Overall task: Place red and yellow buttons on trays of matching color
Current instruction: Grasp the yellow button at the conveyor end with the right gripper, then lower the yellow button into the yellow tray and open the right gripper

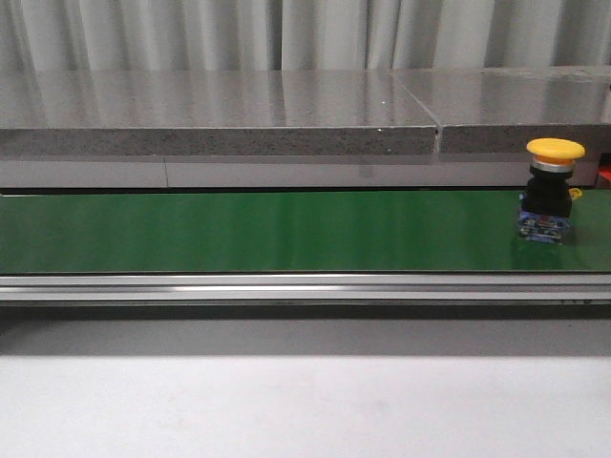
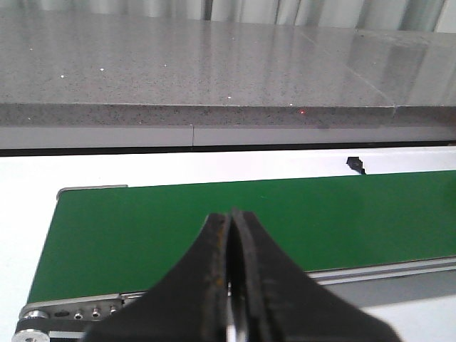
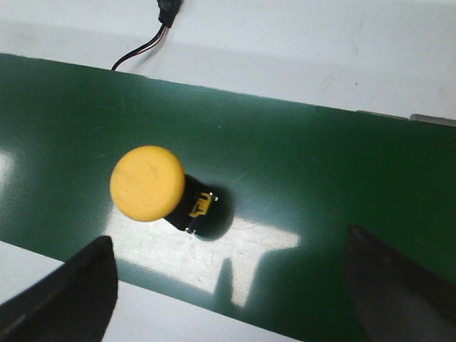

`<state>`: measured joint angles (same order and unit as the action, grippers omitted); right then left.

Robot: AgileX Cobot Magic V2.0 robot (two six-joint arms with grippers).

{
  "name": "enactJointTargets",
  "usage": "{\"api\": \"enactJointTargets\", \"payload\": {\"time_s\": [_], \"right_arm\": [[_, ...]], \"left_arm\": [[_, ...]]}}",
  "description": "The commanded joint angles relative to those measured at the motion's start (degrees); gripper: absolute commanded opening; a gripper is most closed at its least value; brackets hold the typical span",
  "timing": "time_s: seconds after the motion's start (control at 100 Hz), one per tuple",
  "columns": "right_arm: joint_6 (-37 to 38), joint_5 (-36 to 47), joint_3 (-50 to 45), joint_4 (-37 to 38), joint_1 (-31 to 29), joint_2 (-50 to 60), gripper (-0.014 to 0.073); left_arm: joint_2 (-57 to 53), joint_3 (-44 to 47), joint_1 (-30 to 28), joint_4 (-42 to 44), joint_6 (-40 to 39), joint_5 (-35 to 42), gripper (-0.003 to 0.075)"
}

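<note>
A yellow mushroom-head button [image 1: 554,150] on a black and blue body stands upright on the green conveyor belt [image 1: 267,231] at the far right in the front view. In the right wrist view the same yellow button [image 3: 148,183] stands on the belt below my right gripper [image 3: 228,285], whose dark fingers [image 3: 78,288] are wide apart and empty, above the belt's near edge. My left gripper [image 2: 231,217] is shut and empty above the belt's left end [image 2: 107,235]. No whole tray is in view, but part of a red thing shows at the right edge of the front view. Neither arm shows in the front view.
A grey stone ledge [image 1: 220,114] runs behind the belt. A metal rail [image 1: 286,286] borders the belt's near side, with a white table surface [image 1: 286,401] in front. A cable [image 3: 153,39] lies on the white surface beyond the belt. A small black object [image 2: 355,165] lies near the belt's far edge.
</note>
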<state>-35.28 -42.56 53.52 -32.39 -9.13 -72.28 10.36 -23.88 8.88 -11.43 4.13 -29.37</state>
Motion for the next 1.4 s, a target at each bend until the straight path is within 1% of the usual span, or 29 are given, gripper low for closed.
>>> {"api": "enactJointTargets", "payload": {"time_s": [0.0,0.27,0.44,0.58,0.63,0.68,0.78,0.83,0.87,0.94,1.06,1.15,1.27,1.39], "right_arm": [[-1.4,4.8,1.2,-1.8,1.7,1.3,0.0635],[-1.8,10.8,1.2,-1.8,6.9,-4.0,0.0635],[-1.8,13.7,1.2,-1.8,7.1,-8.3,0.0635],[-1.8,14.4,1.2,-1.8,7.1,-10.9,0.0628],[-1.5,14.2,1.2,-1.8,7.1,-11.3,0.0588],[-1.0,13.8,1.2,-1.8,7.1,-11.5,0.0511],[-0.5,13.1,1.2,-1.7,6.9,-11.5,0.0286],[-0.5,12.7,1.3,-1.7,6.9,-11.5,0.0198],[-0.2,12.2,1.5,-1.7,6.9,-11.5,0.0153],[0.7,11.0,2.2,-1.7,6.5,-11.1,0.0143],[3.7,8.6,3.7,-1.6,3.8,-9.5,0.0143],[6.1,7.1,4.6,-1.5,0.2,-7.2,0.0143],[8.1,6.0,4.8,-0.6,-6.3,-2.8,0.0143],[8.3,6.3,4.8,-0.3,-15.2,1.7,0.0143]], "left_arm": [[0.6,-1.4,0.5,-0.5,0.0,3.9,-0.0019],[0.6,-1.4,0.5,-0.5,0.0,3.9,-0.0019],[0.6,-1.4,0.5,-0.5,0.0,3.9,-0.0019],[0.6,-1.4,0.5,-0.5,0.0,3.9,-0.0019],[0.6,-1.4,0.5,-0.5,0.0,3.9,-0.0019],[0.6,-1.4,0.5,-0.5,0.0,3.9,-0.0019],[0.6,-1.4,0.5,-0.5,0.0,3.9,-0.0019],[0.6,-1.4,0.5,-0.5,0.0,3.9,-0.0019],[0.6,-1.4,0.5,-0.5,0.0,3.9,-0.0019],[0.6,-1.4,0.5,-0.5,0.0,3.9,-0.0019],[0.6,-1.4,0.5,-0.5,0.0,3.9,-0.0019],[0.6,-1.4,0.5,-0.5,0.0,3.9,-0.0019],[0.6,-1.4,0.5,-0.5,0.0,3.9,-0.0019],[0.6,-1.4,0.5,-0.5,0.0,3.9,-0.0019]]}}
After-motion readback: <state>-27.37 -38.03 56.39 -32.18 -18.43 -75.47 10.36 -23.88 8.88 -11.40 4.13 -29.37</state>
